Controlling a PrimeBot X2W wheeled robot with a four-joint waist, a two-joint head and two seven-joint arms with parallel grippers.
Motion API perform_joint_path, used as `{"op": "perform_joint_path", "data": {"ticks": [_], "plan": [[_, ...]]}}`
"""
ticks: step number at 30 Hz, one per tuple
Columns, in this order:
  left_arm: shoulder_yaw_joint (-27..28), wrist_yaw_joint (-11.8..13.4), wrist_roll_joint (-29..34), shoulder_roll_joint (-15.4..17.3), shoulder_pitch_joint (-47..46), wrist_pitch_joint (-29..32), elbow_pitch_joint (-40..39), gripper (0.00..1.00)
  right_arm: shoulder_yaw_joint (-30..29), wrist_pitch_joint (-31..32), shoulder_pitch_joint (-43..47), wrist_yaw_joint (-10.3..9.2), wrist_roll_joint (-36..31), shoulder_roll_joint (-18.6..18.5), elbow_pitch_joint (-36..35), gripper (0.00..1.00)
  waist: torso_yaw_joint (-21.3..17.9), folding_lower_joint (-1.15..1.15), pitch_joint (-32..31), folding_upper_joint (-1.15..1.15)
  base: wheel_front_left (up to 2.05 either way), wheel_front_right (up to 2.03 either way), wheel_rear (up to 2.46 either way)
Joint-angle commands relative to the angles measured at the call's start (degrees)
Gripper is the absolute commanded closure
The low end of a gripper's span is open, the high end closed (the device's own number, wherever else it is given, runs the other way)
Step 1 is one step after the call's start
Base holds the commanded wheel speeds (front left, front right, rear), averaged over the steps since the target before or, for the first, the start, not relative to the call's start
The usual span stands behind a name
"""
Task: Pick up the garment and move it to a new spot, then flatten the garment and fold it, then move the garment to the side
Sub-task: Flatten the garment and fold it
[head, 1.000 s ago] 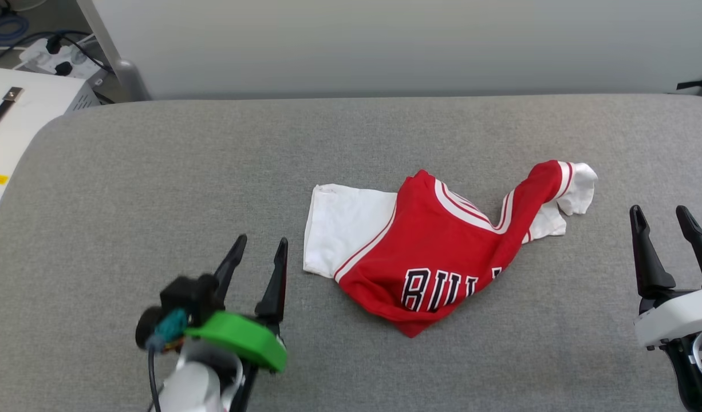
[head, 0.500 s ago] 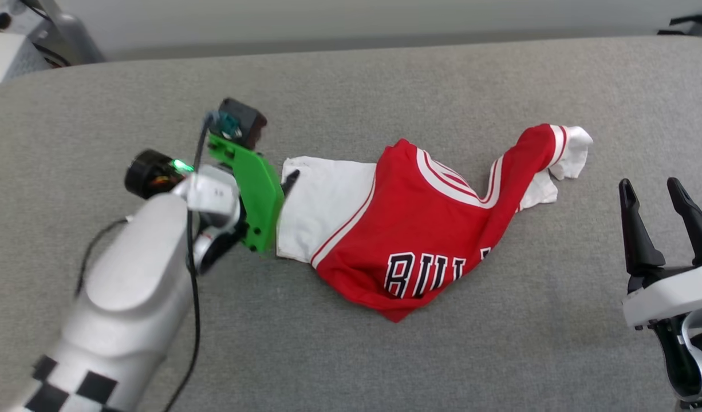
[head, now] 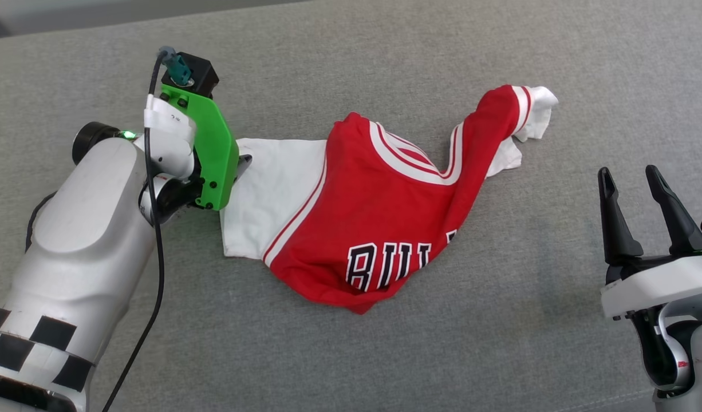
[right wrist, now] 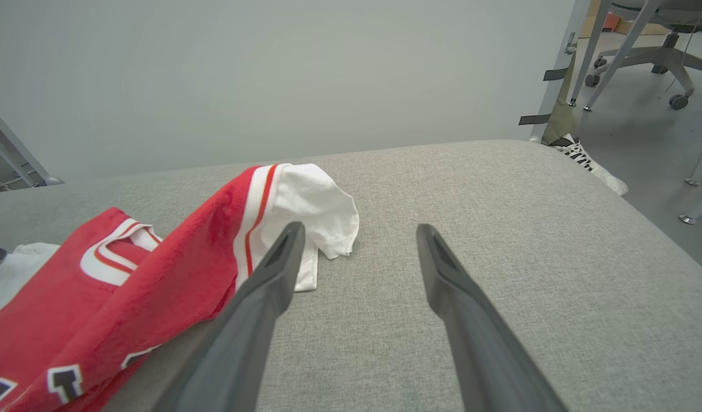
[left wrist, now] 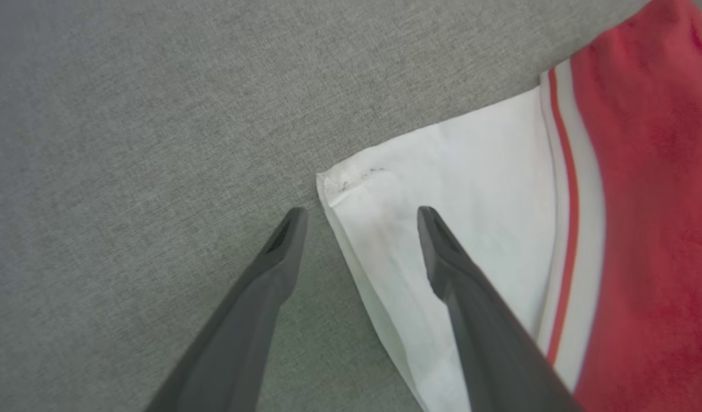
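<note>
- The crumpled red jersey T-shirt (head: 351,229) with white sleeves is lying mid-way on the grey fabric-covered table (head: 442,355).
- The left gripper (left wrist: 359,213) is gaping open, straddling the white sleeve's (left wrist: 471,171) corner.
- The right gripper (head: 630,171) is hovering open, well apart.

1. The garment (head: 374,229) lies mid-desk (head: 385,366), with one sleeve (head: 271,194) out at 9 o'clock and the other sleeve (head: 537,109) at 1 o'clock.
2. The left claw (left wrist: 361,210) is at the garment's 9 o'clock, straddling that sleeve's corner: one finger over sleeve, one over desk.
3. The right claw (head: 627,171) is at the garment's 3 o'clock, well apart.
4. Off the desk, at the right claw's 1 o'clock, a shoe (right wrist: 591,166) lies on the floor (right wrist: 643,143), with a chair (right wrist: 654,51) behind it.
</note>
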Motion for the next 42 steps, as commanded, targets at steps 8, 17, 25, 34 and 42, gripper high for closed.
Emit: {"op": "perform_joint_path", "data": {"ticks": [8, 17, 25, 34, 42], "plan": [[-1.12, 0.07, 0.99, 1.04, -2.96, -1.93, 5.52, 0.00, 1.03, -1.59, -1.78, -0.03, -0.52, 0.77, 1.21, 0.00, -2.33, 0.00, 2.61, 0.00, 0.00, 0.00, 0.00], [-1.85, -0.06, -1.23, 0.04, -2.05, -2.56, 9.48, 1.00, 0.53, -1.69, -1.92, -0.03, -1.04, 0.82, 1.34, 0.00, -1.63, 0.00, 3.10, 0.00, 0.00, 0.00, 0.00], [1.34, -0.05, -3.82, 1.06, 0.01, -11.40, 10.35, 1.00, -0.77, -0.17, -0.96, -0.03, -1.92, 0.53, 2.20, 0.00, 1.07, 0.00, -0.41, 0.00, 0.00, 0.00, 0.00], [6.04, 2.35, -6.36, 3.96, 6.57, -20.71, 9.27, 1.00, -2.97, 3.25, 1.31, -0.03, -2.30, 0.66, 3.52, 0.00, 5.18, 0.00, -4.94, 0.00, 0.00, 0.00, 0.00], [8.65, 5.30, -8.74, 5.57, 16.16, -25.03, 6.34, 1.00, -3.78, 6.02, 3.10, -0.03, -2.57, 1.04, 3.87, 0.00, 7.62, 0.00, -7.49, 0.00, 0.00, 0.00, 0.00]]}}
